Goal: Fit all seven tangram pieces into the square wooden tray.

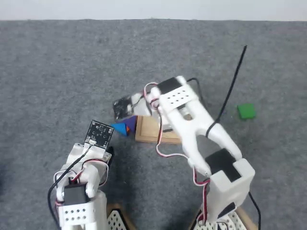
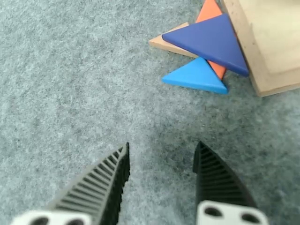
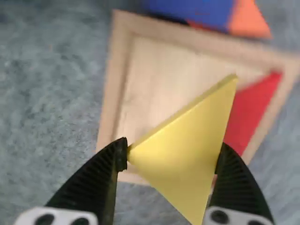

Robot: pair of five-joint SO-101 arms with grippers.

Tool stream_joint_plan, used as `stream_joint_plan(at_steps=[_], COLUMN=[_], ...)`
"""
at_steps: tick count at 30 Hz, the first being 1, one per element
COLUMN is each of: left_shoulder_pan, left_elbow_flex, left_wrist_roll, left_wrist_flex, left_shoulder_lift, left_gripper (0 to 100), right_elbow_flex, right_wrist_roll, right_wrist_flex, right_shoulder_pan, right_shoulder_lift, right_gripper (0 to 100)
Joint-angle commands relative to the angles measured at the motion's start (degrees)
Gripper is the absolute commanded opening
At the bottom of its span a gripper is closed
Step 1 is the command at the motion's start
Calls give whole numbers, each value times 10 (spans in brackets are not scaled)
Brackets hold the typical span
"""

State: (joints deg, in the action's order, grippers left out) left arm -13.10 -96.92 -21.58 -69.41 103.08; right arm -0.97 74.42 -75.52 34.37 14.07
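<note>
Right claw (image 3: 173, 147) grips yellow triangle (image 3: 187, 159) over tray (image 3: 117, 93); red piece (image 3: 251, 108) lies inside. Left claw (image 2: 163, 145) part open above table (image 2: 70, 70), near light-blue triangle (image 2: 197, 77) beside tray.

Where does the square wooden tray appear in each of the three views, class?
High view: the square wooden tray lies mid-table, partly under the right arm.
Left wrist view: the tray's corner lies beyond the open left gripper.
Right wrist view: the tray lies behind the yellow triangle held in the right gripper.
Shared landmark: the dark blue triangle beside the tray's rim.
</note>
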Motion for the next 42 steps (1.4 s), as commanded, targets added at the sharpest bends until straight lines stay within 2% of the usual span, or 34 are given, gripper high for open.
stream_joint_plan(at_steps=[1,4,11,15,17,21,23,27,33,37,42], left_shoulder_pan=[-4,-4,-4,-4,-4,-4,-4,-4,-4,-4,-4], left_elbow_flex=[5,5,5,5,5,5,5,5,5,5,5], left_wrist_roll=[-8,-8,-8,-8,-8,-8,-8,-8,-8,-8,-8], left_wrist_flex=[-5,-5,-5,-5,-5,-5,-5,-5,-5,-5,-5], left_shoulder_lift=[10,10,10,10,10,10,10,10,10,10,10], left_gripper=[207,207,207,207,207,207,207,207,207,207,207], right_elbow_flex=[6,6,7,37,69,122,116,30,-129,-168,-168], right_wrist_roll=[28,28,2,-27,-112,-395,-490,-496,-498,-501,-524], right_wrist_flex=[33,44,46,35,29,10,-29,-59,82,102,138], right_shoulder_pan=[14,12,8,-7,-27,-87,-116,-131,-99,-73,-87], right_shoulder_lift=[-38,-38,-44,-44,-44,-39,-39,-45,-47,-41,-23], right_gripper=[188,234,517,541,541,541,541,541,541,541,541])
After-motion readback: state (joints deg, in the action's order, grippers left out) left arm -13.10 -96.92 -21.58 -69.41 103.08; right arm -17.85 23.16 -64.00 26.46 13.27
